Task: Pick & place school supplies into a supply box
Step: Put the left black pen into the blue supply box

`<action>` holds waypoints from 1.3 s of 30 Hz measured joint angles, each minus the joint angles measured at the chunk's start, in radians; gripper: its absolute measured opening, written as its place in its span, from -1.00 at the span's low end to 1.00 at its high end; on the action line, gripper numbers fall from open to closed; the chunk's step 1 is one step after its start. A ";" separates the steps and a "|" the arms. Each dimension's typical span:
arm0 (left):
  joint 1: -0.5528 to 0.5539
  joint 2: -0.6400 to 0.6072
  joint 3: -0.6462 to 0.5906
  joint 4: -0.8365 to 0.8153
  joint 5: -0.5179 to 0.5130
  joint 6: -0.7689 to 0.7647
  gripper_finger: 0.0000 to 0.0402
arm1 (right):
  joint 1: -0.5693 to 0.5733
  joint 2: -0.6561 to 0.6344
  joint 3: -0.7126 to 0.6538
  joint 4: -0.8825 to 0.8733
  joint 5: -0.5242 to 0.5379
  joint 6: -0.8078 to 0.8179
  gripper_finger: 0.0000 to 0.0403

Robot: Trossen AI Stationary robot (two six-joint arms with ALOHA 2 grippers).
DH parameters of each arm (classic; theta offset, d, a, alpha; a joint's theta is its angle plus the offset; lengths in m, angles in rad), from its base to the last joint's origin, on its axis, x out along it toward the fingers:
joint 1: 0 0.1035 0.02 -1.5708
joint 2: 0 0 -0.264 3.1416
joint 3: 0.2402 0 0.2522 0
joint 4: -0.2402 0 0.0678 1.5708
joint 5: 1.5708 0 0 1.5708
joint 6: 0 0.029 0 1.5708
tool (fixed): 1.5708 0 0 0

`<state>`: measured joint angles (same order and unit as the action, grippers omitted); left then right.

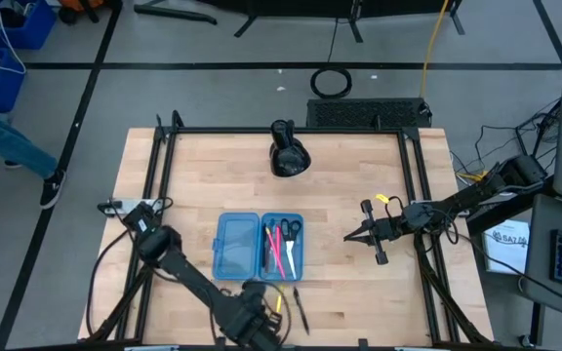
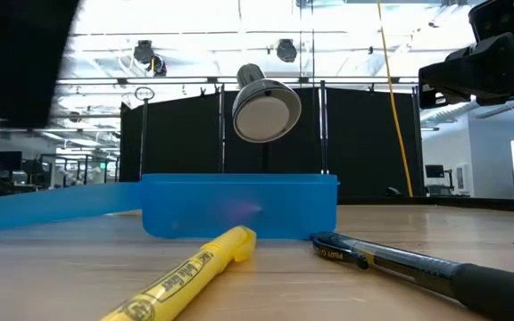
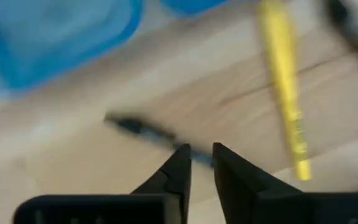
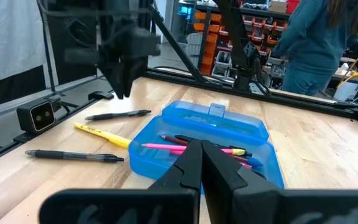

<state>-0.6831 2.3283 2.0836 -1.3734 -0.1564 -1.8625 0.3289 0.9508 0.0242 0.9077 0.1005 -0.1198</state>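
One supply box (image 4: 216, 134); two black pens (image 4: 73, 155); one yellow highlighter (image 4: 101, 135).

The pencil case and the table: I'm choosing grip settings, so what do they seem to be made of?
The pencil case looks like translucent light-blue plastic, smooth and slightly glossy: the pens inside show faintly through its wall. The table looks like pale wood, probably butcher-block, matte: parallel strips and grain lines are visible.

Overhead camera: straight down on whole counter (image 1: 359, 195). Low camera: counter height, close against supply box (image 2: 239, 207) and yellow marker (image 2: 181, 281). Left wrist camera: close above the marker (image 3: 284, 81). Right wrist camera: farther off, across the box (image 4: 210, 134). All share box.
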 joint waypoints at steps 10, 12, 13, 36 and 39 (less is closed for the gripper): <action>-0.085 -0.001 -0.121 0.164 -0.004 -0.332 -0.29 | 0.000 0.000 0.000 0.000 0.001 -0.019 -1.00; -0.087 -0.002 -0.119 0.165 0.006 -0.355 -0.22 | 0.000 0.000 0.000 0.004 0.002 -0.025 -1.00; -0.087 -0.002 -0.119 0.166 0.020 -0.371 -0.19 | 0.000 0.000 0.000 0.009 0.002 -0.026 -1.00; 0.004 0.025 -0.162 0.172 0.033 -0.418 0.04 | 0.000 0.000 0.000 0.000 0.002 -0.084 -1.00; 0.002 0.025 -0.162 0.171 0.032 -0.351 0.04 | 0.000 0.000 0.000 -0.001 0.002 -0.087 -1.00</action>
<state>-0.6811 2.3535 1.9213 -1.2025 -0.1242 -2.2134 0.3289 0.9509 0.0242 0.9066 0.1028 -0.2070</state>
